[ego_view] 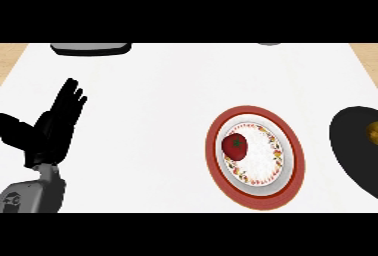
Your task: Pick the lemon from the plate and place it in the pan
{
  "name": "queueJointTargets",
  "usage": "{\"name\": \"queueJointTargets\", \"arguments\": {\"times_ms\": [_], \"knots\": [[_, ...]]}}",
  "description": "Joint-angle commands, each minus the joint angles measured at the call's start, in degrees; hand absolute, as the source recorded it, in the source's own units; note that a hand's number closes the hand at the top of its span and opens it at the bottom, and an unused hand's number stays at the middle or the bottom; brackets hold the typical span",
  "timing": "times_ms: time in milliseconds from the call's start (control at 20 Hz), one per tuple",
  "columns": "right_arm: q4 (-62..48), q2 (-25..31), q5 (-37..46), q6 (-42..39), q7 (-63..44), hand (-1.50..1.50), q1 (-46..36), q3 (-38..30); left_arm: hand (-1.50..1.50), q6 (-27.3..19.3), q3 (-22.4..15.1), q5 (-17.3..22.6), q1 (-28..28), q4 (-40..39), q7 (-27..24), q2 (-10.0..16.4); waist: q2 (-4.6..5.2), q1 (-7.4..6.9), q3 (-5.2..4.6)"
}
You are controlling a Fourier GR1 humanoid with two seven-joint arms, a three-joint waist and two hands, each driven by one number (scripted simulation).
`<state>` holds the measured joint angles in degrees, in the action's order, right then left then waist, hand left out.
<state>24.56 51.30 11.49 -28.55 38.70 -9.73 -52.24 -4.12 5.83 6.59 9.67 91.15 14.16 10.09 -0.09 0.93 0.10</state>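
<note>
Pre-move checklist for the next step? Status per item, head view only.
1. Left hand free: ok. Open, resting at the view's left, holding nothing.
2. Right hand in view: not ok. It does not show.
3. Lemon on plate: not ok. Only a red fruit lies there.
4. Lemon in pan: cannot tell. A yellow thing sits in it, cut off by the view's right edge.
5. Pan fully in view: not ok. The right edge crops it.
</note>
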Motion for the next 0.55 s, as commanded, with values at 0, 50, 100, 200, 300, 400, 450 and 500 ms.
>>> {"name": "queueJointTargets", "arguments": {"times_ms": [0, 50, 100, 200, 300, 400, 450, 500], "knots": [[-2.2, 4.0, -4.1, -14.0, 6.3, -1.50, 6.6, -2.5, 0.00, 0.9, 0.5, 1.0, -2.5, 3.7, 1.3, 0.8, -0.21, -0.13, 0.02], [-2.6, 2.0, -2.3, -11.7, 10.4, -1.50, 8.9, -0.9, 0.00, 0.6, 0.2, -0.1, -4.1, 0.3, -3.3, -0.8, 0.05, -0.22, 0.09], [-3.0, 4.1, -2.8, -12.1, 11.0, -1.50, 8.9, -1.3, 0.00, 1.0, 0.9, 1.3, -0.8, 2.1, 2.2, 1.2, 0.03, -0.27, 0.18], [-2.4, 2.5, -3.4, -10.6, 13.4, -1.50, 10.5, -1.1, 0.00, -0.6, -0.6, -0.9, 0.0, 1.9, 1.7, 0.1, 0.00, -0.13, 0.19], [-2.9, 4.1, -4.6, -11.5, 12.1, -1.50, 11.4, -1.3, 0.00, 0.2, -1.0, -0.2, -2.6, 2.3, -0.2, -1.1, -0.02, -0.40, 0.12], [-2.2, 4.0, -5.5, -11.3, 11.4, -1.50, 11.0, -0.9, 0.00, -0.2, -0.5, -0.7, -1.3, 3.0, 1.2, 0.1, -0.04, -0.52, 0.09], [-1.7, 2.7, -5.4, -11.4, 12.8, -1.50, 13.0, -0.4, 0.00, 0.1, 0.0, -0.1, -2.1, 2.6, 0.0, -0.5, -0.05, -0.36, 0.05], [-1.9, 1.9, -5.4, -10.5, 14.2, -1.50, 13.8, -0.1, 0.00, 0.9, -0.3, -0.2, -2.8, 1.8, -1.6, -0.4, -0.02, -0.31, 0.08]]}}
